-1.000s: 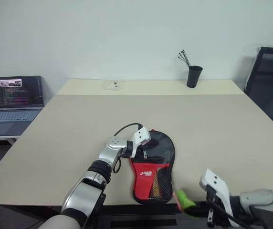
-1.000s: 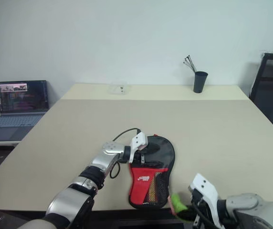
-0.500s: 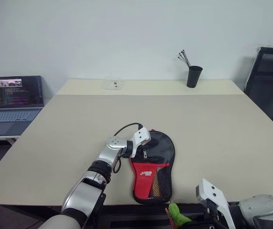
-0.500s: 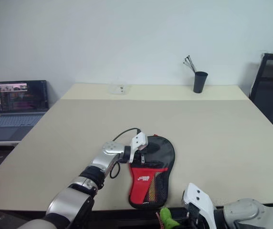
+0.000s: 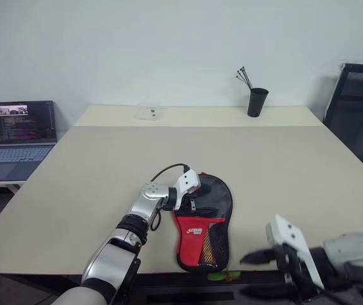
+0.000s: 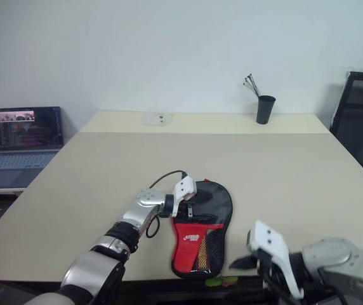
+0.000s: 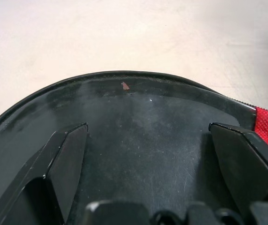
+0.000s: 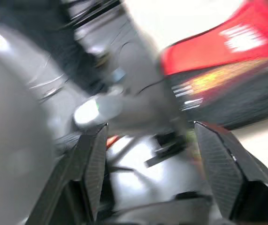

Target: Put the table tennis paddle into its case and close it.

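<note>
The case (image 5: 204, 219) lies flat near the table's front edge, black top away from me and red logo panel with mesh pocket toward me. My left gripper (image 5: 192, 190) rests open on the black top (image 7: 138, 136), its fingers (image 7: 68, 159) spread wide. The green zip pull (image 5: 223, 276) hangs loose at the table's front edge below the case. My right gripper (image 5: 246, 275) hovers just right of the pull, open and holding nothing; in the right wrist view its fingers (image 8: 94, 159) stand apart, with the red panel (image 8: 218, 47) beyond. The paddle is hidden from view.
A black cup with sticks (image 5: 257, 101) and a small clear box (image 5: 150, 113) stand at the far edge of the table (image 5: 283, 171). An open laptop (image 5: 18, 136) sits on a side surface to the left. A black chair (image 5: 359, 114) stands at the right.
My right gripper was shut on the green zip pull; it has opened, let the pull go and risen. The pull now hangs at the table edge. The left arm and the case stayed still.
</note>
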